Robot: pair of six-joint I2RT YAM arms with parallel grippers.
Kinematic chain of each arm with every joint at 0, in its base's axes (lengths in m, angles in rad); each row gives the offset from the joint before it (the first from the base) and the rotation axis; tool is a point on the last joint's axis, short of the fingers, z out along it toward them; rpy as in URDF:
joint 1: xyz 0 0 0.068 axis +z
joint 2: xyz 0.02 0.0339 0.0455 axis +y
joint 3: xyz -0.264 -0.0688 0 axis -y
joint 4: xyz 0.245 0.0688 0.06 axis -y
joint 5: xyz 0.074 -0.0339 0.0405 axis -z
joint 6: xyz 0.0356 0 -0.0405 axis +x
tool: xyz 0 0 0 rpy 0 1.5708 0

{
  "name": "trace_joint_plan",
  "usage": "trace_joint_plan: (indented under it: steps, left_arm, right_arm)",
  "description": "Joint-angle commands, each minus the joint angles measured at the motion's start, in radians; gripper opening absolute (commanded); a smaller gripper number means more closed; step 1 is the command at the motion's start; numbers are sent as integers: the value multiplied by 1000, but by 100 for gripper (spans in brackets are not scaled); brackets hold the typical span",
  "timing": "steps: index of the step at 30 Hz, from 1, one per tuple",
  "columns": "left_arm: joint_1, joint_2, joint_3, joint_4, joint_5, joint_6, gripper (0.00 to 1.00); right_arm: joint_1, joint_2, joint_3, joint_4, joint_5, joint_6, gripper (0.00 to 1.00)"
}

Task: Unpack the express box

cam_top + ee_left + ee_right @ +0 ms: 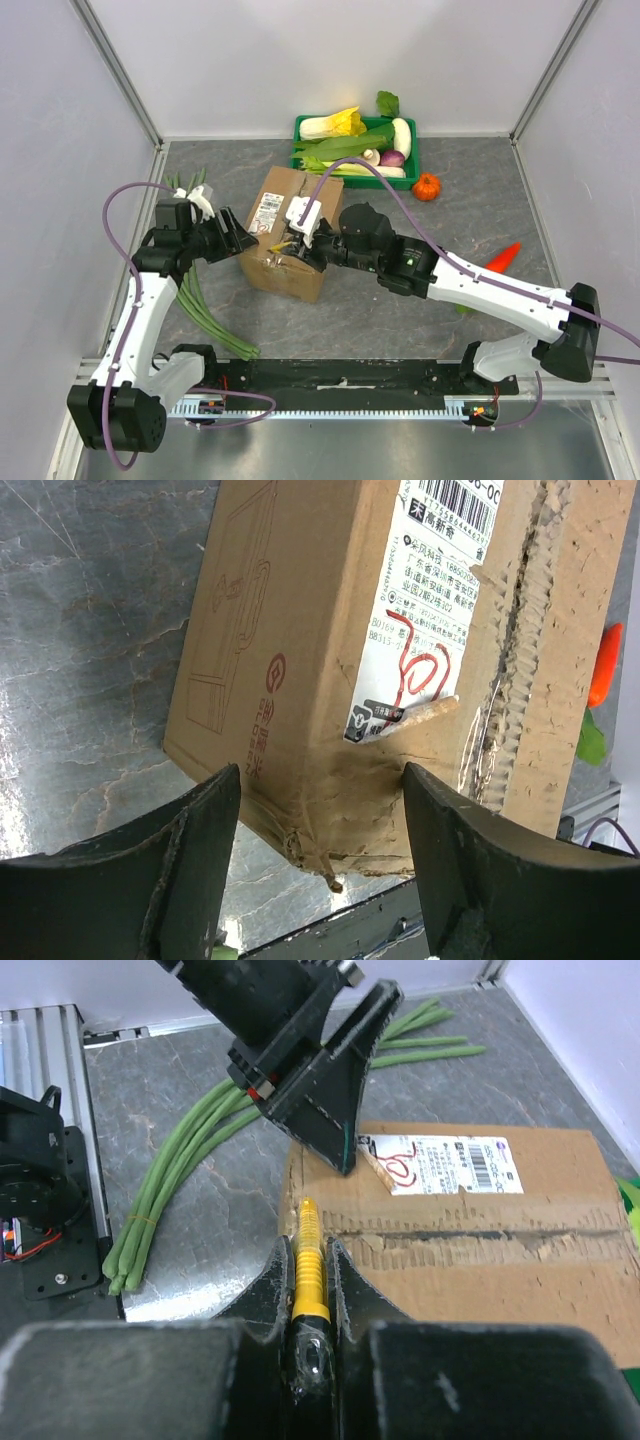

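The express box (pixel 290 235), a brown carton with a white label (pixel 268 212), stands mid-table with its top flaps down. A ragged seam (pixel 470 1232) runs along its top. My left gripper (pixel 238 240) is at the box's left edge. Its jaws are open and straddle a crumpled box corner (pixel 330 810), the right finger (pixel 470 860) against the cardboard. My right gripper (pixel 298 243) hovers over the box's near end, shut on a yellow ribbed tool (pixel 306 1228). The tool's tip points at the end of the seam.
A green tray (pixel 412 160) of vegetables sits behind the box. A small orange pumpkin (pixel 427 186) lies to its right, and a carrot (pixel 503 257) beyond the right arm. Long green stalks (pixel 200 300) lie left of the box, under the left arm.
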State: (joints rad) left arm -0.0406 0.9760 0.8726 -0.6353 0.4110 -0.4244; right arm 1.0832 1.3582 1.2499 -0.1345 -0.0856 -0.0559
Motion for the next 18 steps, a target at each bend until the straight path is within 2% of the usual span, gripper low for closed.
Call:
trace_joint_plan:
  steps: [1, 9, 15, 18]
  left_arm:
    - [2, -22, -20, 8, 28, 62, 72]
    - [2, -33, -23, 5, 34, 73, 69]
    - [2, -74, -14, -33, 29, 76, 76]
    - [4, -88, -15, -44, 22, 75, 77]
  right_arm:
    - [18, 7, -3, 102, -29, -51, 0]
    - [41, 51, -15, 122, -29, -73, 0]
    - [46, 76, -33, 127, -20, -74, 0]
    - [47, 88, -46, 128, 6, -78, 0]
